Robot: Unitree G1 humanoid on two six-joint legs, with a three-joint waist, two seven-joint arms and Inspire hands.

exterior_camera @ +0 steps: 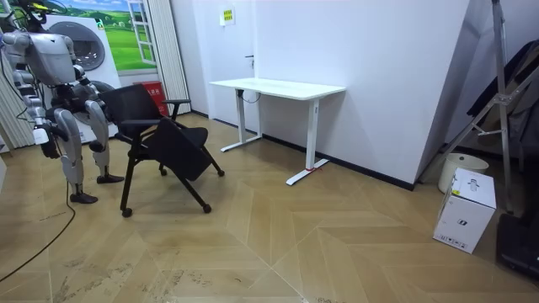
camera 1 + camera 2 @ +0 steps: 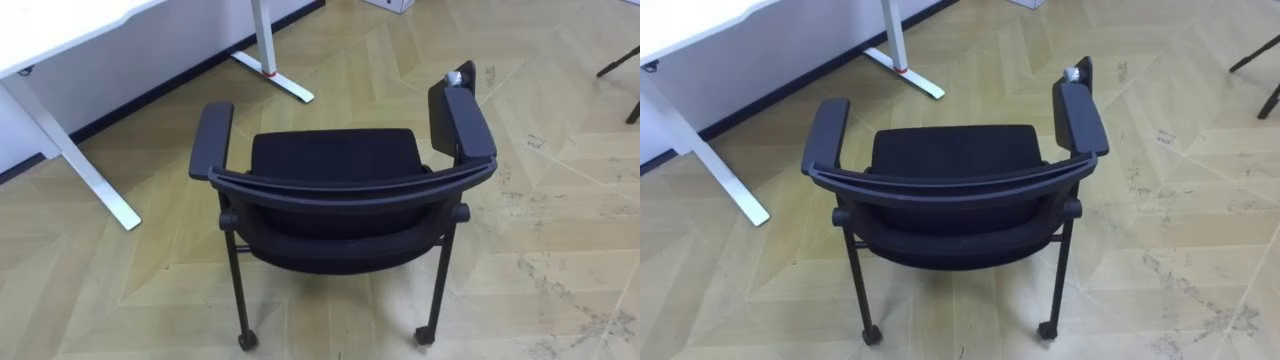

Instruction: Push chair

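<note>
A black chair (image 2: 335, 160) on castors stands just in front of me, its curved backrest (image 2: 350, 187) nearest and its seat facing away towards the white desk (image 2: 60, 30). Both armrests (image 2: 825, 135) show from above, joined to the backrest. In the room view I stand upright close behind the chair (image 1: 160, 135), at that view's left. My right hand (image 1: 42, 135) hangs low beside my hip, away from the backrest. My left arm lies on the far side of my body.
The desk's white legs (image 2: 272, 62) and feet rest on the wood floor ahead and to the left of the chair. In the room view the desk (image 1: 278, 87) stands by the wall, with a white box (image 1: 466, 210) and a metal stand (image 1: 497, 101) far right.
</note>
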